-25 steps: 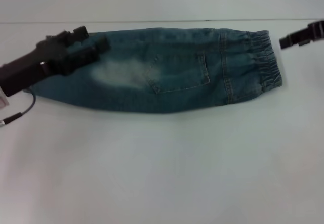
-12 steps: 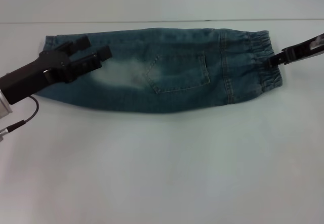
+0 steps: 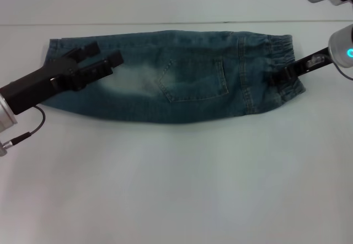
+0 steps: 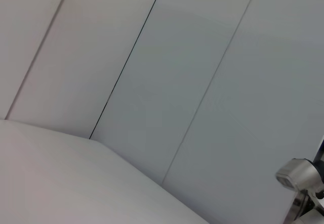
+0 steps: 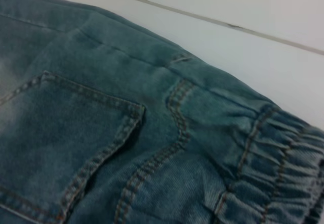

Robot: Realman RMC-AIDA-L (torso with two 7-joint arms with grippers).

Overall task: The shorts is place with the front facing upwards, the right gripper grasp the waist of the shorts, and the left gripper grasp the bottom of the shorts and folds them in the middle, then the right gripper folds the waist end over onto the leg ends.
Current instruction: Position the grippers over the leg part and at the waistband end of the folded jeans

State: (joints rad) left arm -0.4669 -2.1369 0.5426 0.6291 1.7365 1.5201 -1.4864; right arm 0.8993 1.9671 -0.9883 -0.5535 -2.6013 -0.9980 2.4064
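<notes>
— Shorts (image 3: pixel 176 76) lie folded lengthwise on the tabletop (image 3: pixel 176 189). What changed?
— Right hand (image 3: pixel 279 74) moved onto the waistband; grip unclear. Left hand (image 3: pixel 105 57), spread, hovers over the leg end. Final fold looks next.

A big white table (image 3: pixel 176 189) holds the things. Blue jean shorts (image 3: pixel 182 79) lie flat on it, folded in half.

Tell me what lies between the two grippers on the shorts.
In the head view, only denim between left gripper and right gripper: the shorts, their faded patch and stitched pocket.
</notes>
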